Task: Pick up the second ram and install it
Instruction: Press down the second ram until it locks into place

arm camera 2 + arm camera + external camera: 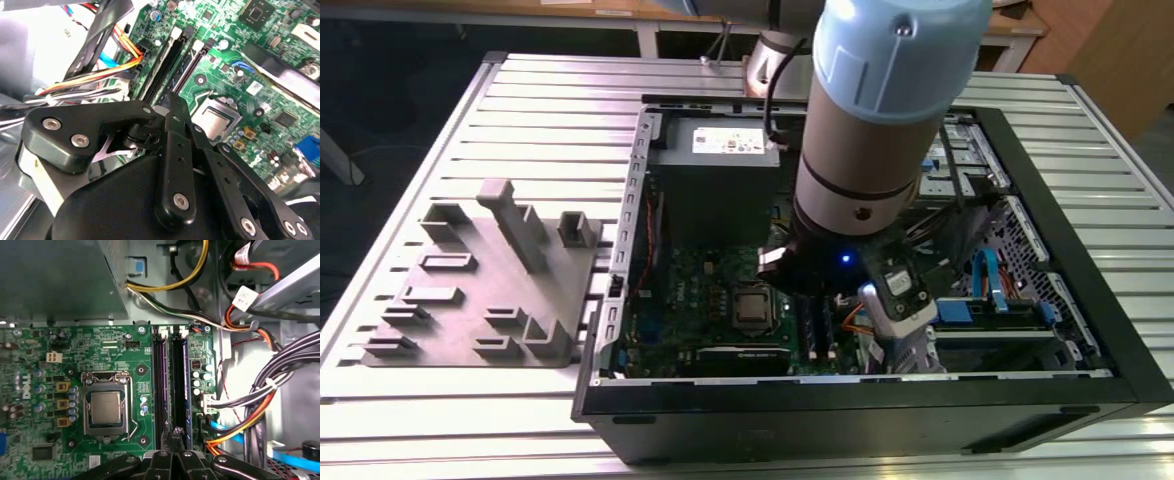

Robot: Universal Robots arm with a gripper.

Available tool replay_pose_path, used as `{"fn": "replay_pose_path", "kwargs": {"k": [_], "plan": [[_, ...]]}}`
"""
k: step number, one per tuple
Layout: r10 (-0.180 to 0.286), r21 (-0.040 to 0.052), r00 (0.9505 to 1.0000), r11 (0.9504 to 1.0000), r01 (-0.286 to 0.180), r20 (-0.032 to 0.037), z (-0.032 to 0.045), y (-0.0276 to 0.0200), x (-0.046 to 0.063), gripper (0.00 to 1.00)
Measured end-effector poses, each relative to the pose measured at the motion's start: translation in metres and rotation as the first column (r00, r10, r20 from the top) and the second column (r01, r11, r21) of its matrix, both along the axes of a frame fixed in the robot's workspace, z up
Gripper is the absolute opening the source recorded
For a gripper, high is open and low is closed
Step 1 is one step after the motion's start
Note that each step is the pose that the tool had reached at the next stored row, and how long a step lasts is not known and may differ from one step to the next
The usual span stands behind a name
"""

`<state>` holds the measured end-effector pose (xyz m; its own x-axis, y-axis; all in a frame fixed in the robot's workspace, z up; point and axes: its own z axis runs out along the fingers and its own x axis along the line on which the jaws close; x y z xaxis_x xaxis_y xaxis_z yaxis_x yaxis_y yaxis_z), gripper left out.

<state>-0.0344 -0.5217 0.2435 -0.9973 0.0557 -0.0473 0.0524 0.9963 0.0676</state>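
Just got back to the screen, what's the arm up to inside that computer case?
The arm has its gripper down inside the open computer case, right over the black memory slots beside the processor on the green motherboard. The fingers are pinched together above the slots. Two dark memory sticks appear to sit in the slots. The grey tray stands outside the case.

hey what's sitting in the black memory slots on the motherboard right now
In the first wrist view the black slots run beside the processor socket. Dark sticks seem seated in two. The gripper covers their near ends, so seating there can't be seen.
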Motion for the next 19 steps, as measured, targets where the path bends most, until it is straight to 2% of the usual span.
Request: {"fn": "replay_pose_path", "kwargs": {"k": [2, 6, 9, 19], "plan": [[0.000, 0.0000, 1.0000, 1.0000, 0.000, 0.0000, 0.0043, 0.0000, 0.000, 0.07], [0.000, 0.0003, 1.0000, 1.0000, 0.000, 0.0000, 0.0044, 0.0001, 0.000, 0.07], [0.000, 0.0012, 1.0000, 1.0000, 0.000, 0.0001, 0.0043, 0.0024, 0.000, 0.07], [0.000, 0.0022, 1.0000, 1.0000, 0.000, 0.0000, 0.0034, 0.0217, -0.001, 0.07]]}}
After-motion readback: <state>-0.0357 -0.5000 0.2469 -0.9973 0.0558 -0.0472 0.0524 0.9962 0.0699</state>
